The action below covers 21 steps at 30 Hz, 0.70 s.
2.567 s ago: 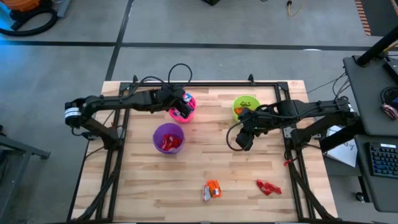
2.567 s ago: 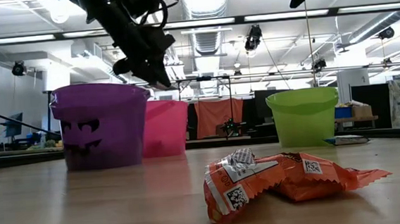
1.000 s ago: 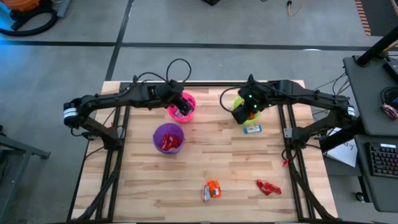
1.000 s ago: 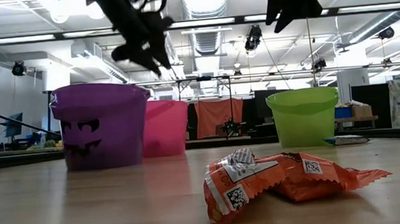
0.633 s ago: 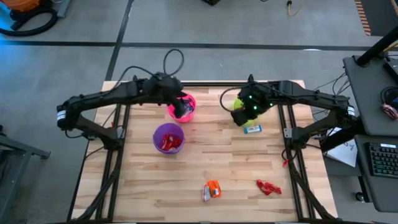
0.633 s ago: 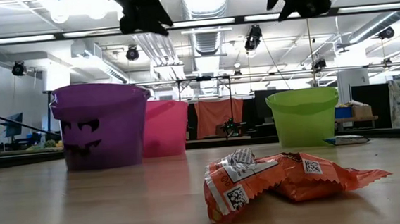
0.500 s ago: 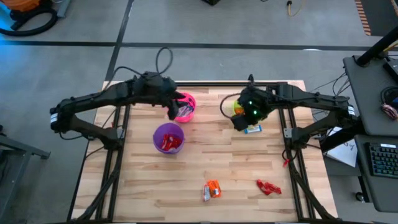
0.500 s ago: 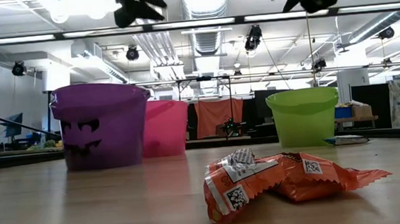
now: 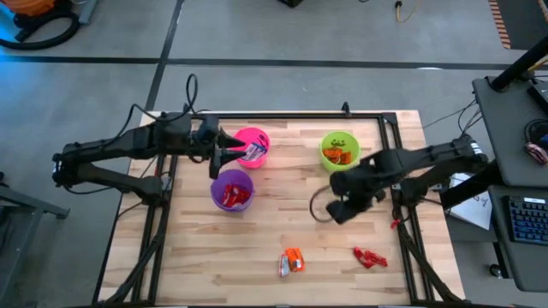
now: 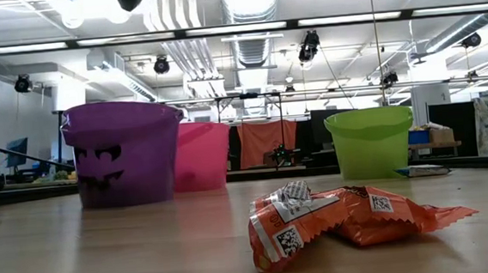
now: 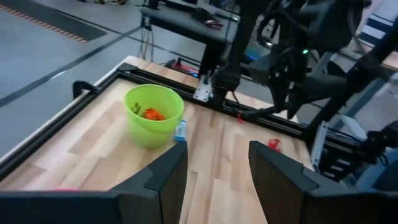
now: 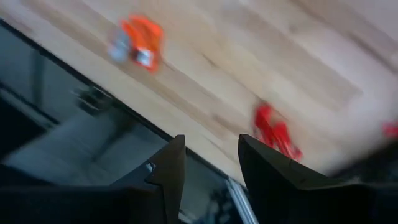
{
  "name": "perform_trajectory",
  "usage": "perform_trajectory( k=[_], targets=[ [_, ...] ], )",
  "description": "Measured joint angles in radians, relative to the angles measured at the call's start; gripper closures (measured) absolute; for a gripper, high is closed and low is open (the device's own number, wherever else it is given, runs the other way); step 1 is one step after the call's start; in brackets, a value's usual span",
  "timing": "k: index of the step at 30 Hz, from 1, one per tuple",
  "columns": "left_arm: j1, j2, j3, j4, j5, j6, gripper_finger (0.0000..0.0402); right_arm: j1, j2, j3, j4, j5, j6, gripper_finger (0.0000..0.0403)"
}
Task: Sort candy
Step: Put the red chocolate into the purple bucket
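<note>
High view, left to right: left gripper hung just left of the pink cup, above the purple cup, fingers spread with nothing between them. Pink cup held blue-and-white candy; purple cup held red candy. Green cup sat further right near the table's far edge, orange candy inside. Right gripper hovered over bare table below the green cup, well apart from it. Right wrist view showed its fingers parted and empty.

Loose candy on the near side of the table: an orange pack near center, a red pack to its right. Both lay well apart from either gripper. Right wrist view caught both, blurred.

Left wrist view showed the green cup with a blue bar lying on the table just beside it; that bar was hidden under the right arm in the high view.

Low view: purple, pink, green cups in a row, orange pack in front.
</note>
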State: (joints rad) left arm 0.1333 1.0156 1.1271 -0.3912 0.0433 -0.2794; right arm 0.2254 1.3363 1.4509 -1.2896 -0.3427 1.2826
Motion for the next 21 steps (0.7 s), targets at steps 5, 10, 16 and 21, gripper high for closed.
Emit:
perform_trajectory(
  k=[5,10,16,21],
  targets=[
    [-0.022,0.003,0.000,0.003,0.000,0.000,0.0248,0.083,0.049,-0.001,-0.034,-0.032,0.046,0.0244],
    [-0.024,0.011,0.000,0.003,-0.001,-0.004,0.0248,0.138,0.100,-0.007,-0.036,-0.031,0.014,0.0207],
    [-0.030,0.010,0.000,0.002,-0.002,-0.011,0.0248,0.189,0.155,-0.081,-0.032,-0.024,-0.044,0.0196],
    [-0.034,0.009,0.000,0.001,-0.002,-0.010,0.0248,0.217,0.171,-0.191,0.045,-0.024,-0.069,0.0202]
  ],
)
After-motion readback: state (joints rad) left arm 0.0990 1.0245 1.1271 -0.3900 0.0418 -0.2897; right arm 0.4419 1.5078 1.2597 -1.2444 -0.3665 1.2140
